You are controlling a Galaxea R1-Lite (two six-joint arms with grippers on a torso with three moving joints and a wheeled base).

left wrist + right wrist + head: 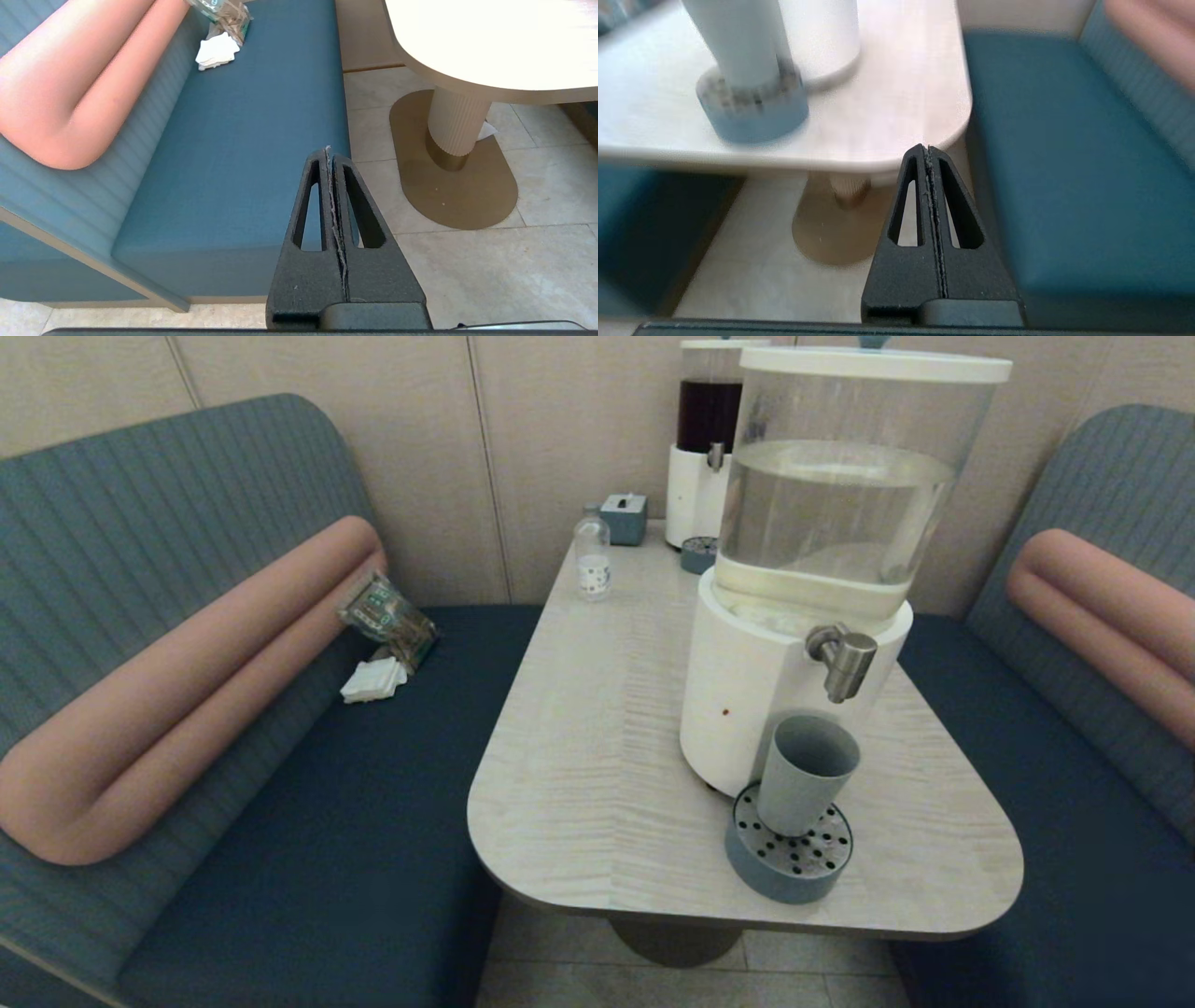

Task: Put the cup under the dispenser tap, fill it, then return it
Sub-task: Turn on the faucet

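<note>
Under dispenser tap (pixel 842 658): cup (pixel 803 772), seemingly upright.

The cup (pixel 806 771) stands upright on the round perforated drip tray (pixel 790 859), near the table's (pixel 597 747) near edge. The dispenser tap (pixel 843 659) is directly above it, apart from its rim. A small clear bottle (pixel 592 555) stands far left on the table.

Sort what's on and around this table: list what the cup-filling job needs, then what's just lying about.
Needed: cup on the drip tray; dispenser tap above it; right tool, shut, low by the table edge.

Lying about: dark-liquid dispenser, small bottle, tissue box, napkins on the bench.
</note>
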